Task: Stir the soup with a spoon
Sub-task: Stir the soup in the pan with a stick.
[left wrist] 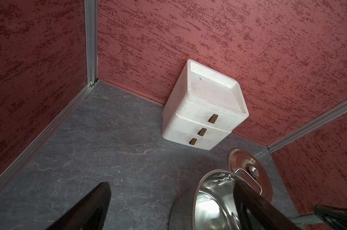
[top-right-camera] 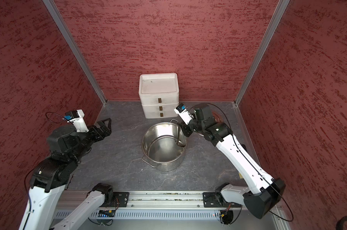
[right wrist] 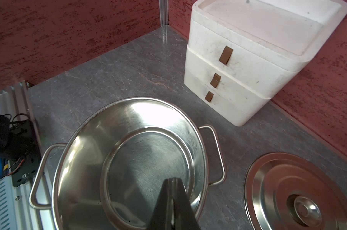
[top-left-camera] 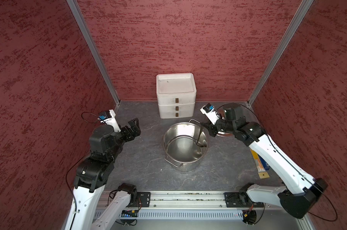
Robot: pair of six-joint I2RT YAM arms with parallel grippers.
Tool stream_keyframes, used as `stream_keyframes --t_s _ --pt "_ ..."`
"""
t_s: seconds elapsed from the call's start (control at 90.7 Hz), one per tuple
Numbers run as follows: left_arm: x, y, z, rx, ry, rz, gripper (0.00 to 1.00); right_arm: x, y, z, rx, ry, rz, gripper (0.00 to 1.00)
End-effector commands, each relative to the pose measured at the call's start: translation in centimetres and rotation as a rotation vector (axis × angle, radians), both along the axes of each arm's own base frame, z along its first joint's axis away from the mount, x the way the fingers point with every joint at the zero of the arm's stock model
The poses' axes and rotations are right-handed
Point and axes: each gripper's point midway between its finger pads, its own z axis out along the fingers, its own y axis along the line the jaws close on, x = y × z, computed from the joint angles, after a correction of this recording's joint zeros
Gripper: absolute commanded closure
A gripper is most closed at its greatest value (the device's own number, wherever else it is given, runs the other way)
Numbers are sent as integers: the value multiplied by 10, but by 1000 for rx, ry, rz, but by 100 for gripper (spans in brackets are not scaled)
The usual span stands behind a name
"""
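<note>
**A robot test cell dressed up as a kitchen counter**

You are working in a lab rig, not a real kitchen. Red textured panels (top-left-camera: 188, 39) close the space in on three sides, joined by bare aluminium posts (top-left-camera: 92, 49). The grey stone-look tabletop (top-left-camera: 140, 163) ends at an aluminium rail (top-left-camera: 188, 200). The left arm (top-left-camera: 85, 203) and right arm (top-left-camera: 268, 151) are bolted to it, above a slotted cable duct (top-left-camera: 178, 215) and loose wiring. The kitchen part is only props: a steel pot (top-left-camera: 188, 167) with a spoon (top-left-camera: 199, 136) in it, its lid (right wrist: 288, 189) on the tabletop beside it, and a white three-drawer unit (top-left-camera: 176, 95) against the back panel.
</note>
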Motion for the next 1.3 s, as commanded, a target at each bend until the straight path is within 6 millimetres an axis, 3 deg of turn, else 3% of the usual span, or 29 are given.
stream_keyframes --t_s 0.0,0.176,0.386,0.474,0.54,0.661,0.76,0.97,1.168,1.289 --pt "0 -3 12 -6 -35 -20 0 -35 8 -14 57 114 94 100" --pt "-1 -4 11 -16 -29 -23 0 -65 35 -8 162 171 183 100" --pt "-4 -5 12 -37 -27 -29 0 -74 81 7 231 161 293 100" --pt "-6 -5 11 -40 -23 -28 0 -65 98 12 249 142 297 100" --pt "-8 -5 11 -44 -24 -29 0 -47 106 18 255 125 252 100" --pt "-11 -3 14 -44 -29 -22 0 -22 110 39 268 61 175 100" --pt "-14 0 16 -42 -38 -10 0 -17 112 55 274 32 179 100" --pt "-15 4 22 -39 -64 10 0 -14 93 98 272 -13 150 100" --pt "-6 1 28 -47 -86 1 0 -17 46 161 383 -28 109 100" --pt "2 -3 28 -47 -88 -11 0 -12 0 191 485 24 37 100"
